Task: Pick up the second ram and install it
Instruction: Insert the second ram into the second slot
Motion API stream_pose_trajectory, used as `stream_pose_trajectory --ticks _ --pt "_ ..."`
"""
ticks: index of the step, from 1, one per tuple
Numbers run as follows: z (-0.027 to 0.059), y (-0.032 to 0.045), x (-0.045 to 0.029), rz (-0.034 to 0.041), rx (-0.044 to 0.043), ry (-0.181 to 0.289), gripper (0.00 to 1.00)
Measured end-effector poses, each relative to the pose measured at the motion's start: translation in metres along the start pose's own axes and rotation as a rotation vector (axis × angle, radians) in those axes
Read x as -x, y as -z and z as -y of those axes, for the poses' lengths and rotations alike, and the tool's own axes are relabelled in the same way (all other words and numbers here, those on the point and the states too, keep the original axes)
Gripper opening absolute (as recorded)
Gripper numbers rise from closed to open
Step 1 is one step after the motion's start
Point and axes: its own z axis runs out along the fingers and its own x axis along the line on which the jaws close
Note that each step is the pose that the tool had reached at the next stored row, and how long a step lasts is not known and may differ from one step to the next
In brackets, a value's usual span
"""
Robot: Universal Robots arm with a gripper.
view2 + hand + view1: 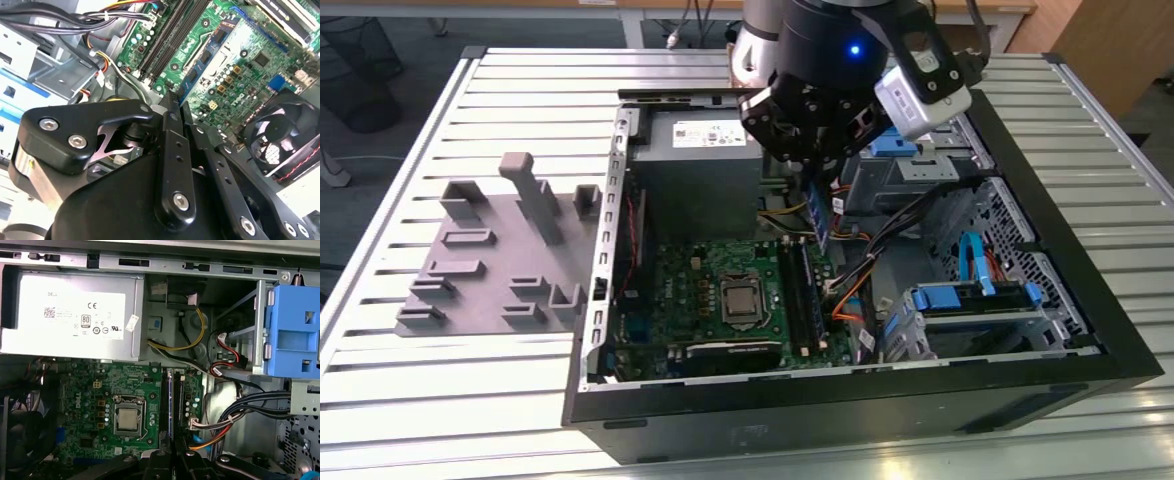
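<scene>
Black bolted fingers of the gripper (174, 100) are pinched tight on the ram (202, 62), a thin blue board with small black chips, held on edge. Its long axis runs parallel to the black slots (172, 35) just beneath, seemingly not yet seated. Beyond sits a grey metal power box (70, 347).

Open PC case (854, 405) on slatted tabletop (454, 400); grey tray (480, 280) beside it, exterior view's left. Power supply (700, 160) adjoins motherboard (694, 290).
</scene>
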Motion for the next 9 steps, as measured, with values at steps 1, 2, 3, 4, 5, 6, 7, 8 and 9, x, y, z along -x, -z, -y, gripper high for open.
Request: stream_pose_trajectory --ticks 1,2,3,4,5,6,7,8,9 --pt "0.0 -0.0001 0.0 0.0 0.0 -0.006 0.14" --pt "0.0 -0.0001 0.0 0.0 -0.0001 -0.007 0.14" --pt "0.0 -0.0001 0.0 0.0001 -0.0001 -0.007 0.14" --pt "0.0 -0.0002 0.0 0.0001 0.0 -0.007 0.14" --pt "0.0 -0.0002 0.0 0.0001 -0.0001 -0.007 0.14" --pt "0.0 -0.0002 0.0 0.0001 -0.0001 -0.007 0.14" --pt "0.0 -0.0002 0.0 0.0001 -0.0002 -0.007 0.14" --pt "0.0 -0.0002 0.0 0.0001 -0.0002 -0.007 0.14" --pt "0.0 -0.0002 0.0 0.0001 -0.0002 -0.008 0.14"
